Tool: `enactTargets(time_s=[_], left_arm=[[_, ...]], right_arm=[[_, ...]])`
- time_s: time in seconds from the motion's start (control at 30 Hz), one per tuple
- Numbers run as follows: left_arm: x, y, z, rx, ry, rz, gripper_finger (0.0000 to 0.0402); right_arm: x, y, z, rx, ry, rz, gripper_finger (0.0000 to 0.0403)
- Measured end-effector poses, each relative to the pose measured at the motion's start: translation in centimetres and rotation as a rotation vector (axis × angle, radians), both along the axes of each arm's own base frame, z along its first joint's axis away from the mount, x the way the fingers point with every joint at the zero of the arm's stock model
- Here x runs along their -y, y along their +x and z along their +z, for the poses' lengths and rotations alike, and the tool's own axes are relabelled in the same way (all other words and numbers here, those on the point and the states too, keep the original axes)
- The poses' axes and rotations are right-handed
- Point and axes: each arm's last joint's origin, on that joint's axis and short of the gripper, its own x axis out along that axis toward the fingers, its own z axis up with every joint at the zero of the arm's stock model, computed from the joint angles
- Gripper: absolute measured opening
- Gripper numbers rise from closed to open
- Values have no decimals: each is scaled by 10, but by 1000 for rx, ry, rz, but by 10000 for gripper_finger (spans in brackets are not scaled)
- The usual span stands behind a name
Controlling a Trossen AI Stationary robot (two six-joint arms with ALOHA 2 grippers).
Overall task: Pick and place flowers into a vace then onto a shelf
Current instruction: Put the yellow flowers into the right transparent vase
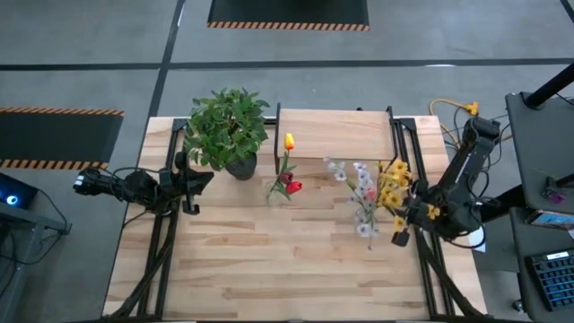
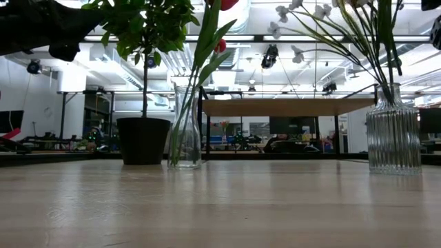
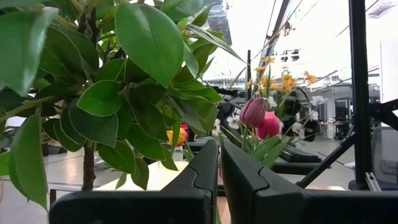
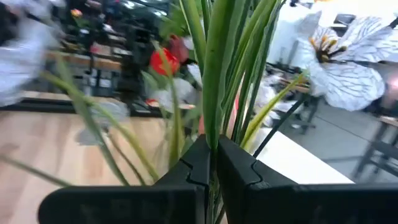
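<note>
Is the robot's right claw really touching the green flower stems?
Touching. In the right wrist view the right gripper has its two dark fingers pressed together on the green stems, which rise from between them with no gap.

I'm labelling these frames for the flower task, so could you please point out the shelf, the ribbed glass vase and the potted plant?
shelf (image 1: 336, 135), high view, on the bare middle of its wooden top.
ribbed glass vase (image 2: 393, 141), low view, on its fluted body.
potted plant (image 2: 143, 140), low view, on the dark pot.

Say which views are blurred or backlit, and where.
Right wrist view: motion-blurred at the edges, only the gripped green stems fairly crisp. Low view: ceiling lights behind, potted plant dark against them. Left wrist view: bright washed-out background behind the tulips. High view: evenly lit.
</note>
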Motion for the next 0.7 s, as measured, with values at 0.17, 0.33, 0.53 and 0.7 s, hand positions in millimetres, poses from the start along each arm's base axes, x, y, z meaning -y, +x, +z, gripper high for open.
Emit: enactTargets(time_s=[0.17, 0.33, 0.53, 0.7], left_arm=[[0, 0, 0, 1, 0, 0, 4], [0, 0, 0, 0, 0, 0, 4], [0, 0, 0, 1, 0, 0, 4], [0, 0, 0, 0, 0, 0, 4]], right_arm=[[2, 5, -2, 12, 11, 19, 11], [6, 9, -9, 15, 23, -8, 11], [4, 11, -16, 11, 26, -6, 11], [1, 13, -26, 1, 22, -7, 11]])
